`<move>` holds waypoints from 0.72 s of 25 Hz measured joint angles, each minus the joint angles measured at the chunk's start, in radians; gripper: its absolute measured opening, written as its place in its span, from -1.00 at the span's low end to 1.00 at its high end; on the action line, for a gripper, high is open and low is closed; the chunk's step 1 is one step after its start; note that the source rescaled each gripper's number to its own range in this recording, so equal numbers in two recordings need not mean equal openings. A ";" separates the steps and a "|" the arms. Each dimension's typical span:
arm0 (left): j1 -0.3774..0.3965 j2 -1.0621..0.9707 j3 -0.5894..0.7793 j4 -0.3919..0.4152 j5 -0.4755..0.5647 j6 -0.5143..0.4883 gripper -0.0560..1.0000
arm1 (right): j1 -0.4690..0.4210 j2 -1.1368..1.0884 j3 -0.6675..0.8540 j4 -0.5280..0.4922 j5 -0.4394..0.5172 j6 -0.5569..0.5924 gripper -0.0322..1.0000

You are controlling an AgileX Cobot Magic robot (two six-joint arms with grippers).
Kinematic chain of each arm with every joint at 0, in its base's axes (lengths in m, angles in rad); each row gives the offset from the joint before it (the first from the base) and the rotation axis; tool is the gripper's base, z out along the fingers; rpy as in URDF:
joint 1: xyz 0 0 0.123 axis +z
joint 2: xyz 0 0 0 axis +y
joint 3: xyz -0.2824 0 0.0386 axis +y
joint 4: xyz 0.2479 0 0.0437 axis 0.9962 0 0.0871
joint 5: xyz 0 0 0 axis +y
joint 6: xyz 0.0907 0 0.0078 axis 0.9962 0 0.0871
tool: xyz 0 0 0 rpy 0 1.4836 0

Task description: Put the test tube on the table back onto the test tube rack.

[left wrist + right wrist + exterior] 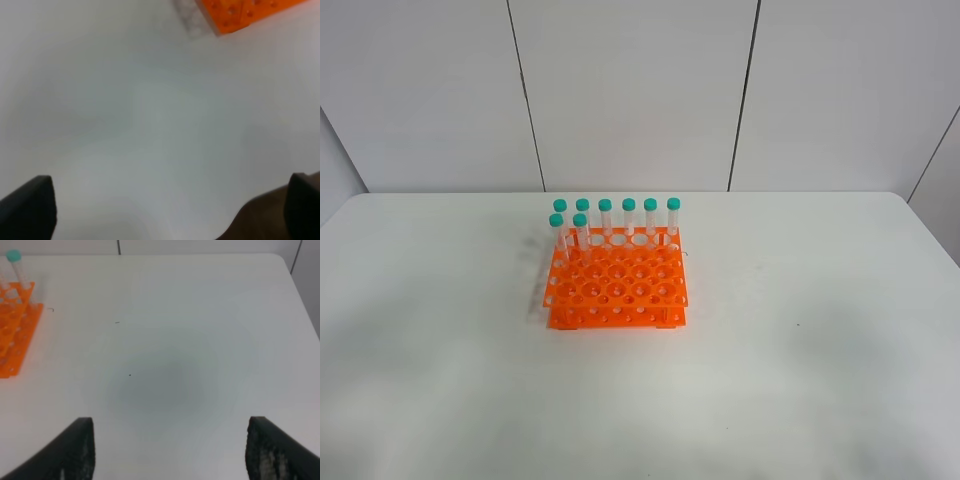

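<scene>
The orange test tube rack (615, 280) stands on the white table (800, 350), left of the middle. Several clear tubes with teal caps (628, 215) stand upright in its back rows. A test tube lying on the table is out of view in every frame. Neither arm shows in the exterior high view. My left gripper (165, 212) is open above bare table, with a corner of the rack (245, 12) some way beyond it. My right gripper (172, 452) is also open and empty over the table, and the rack (15, 330) with one capped tube (16, 267) sits off to one side.
White wall panels (630, 90) rise behind the table's far edge. The table's rounded far right corner (280, 262) shows in the right wrist view. A faint shadow (155, 385) lies on the tabletop ahead of the right gripper.
</scene>
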 joint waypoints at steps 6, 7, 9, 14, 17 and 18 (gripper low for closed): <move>0.000 0.000 0.000 0.000 0.000 0.000 1.00 | 0.000 0.000 0.000 0.000 0.000 0.000 0.71; 0.000 0.000 0.000 0.000 0.000 0.000 1.00 | 0.000 0.000 0.000 0.000 0.000 0.000 0.71; 0.000 0.000 0.000 0.000 0.000 0.000 1.00 | 0.000 0.000 0.000 0.000 0.000 0.000 0.71; 0.000 -0.049 0.000 0.000 -0.006 0.000 1.00 | 0.000 0.000 0.000 0.000 0.000 0.000 0.71; 0.000 -0.153 0.000 0.000 -0.007 0.000 1.00 | 0.000 0.000 0.000 0.000 0.000 0.000 0.71; 0.000 -0.184 0.000 0.000 -0.007 0.000 1.00 | 0.000 0.000 0.000 0.000 0.000 0.000 0.71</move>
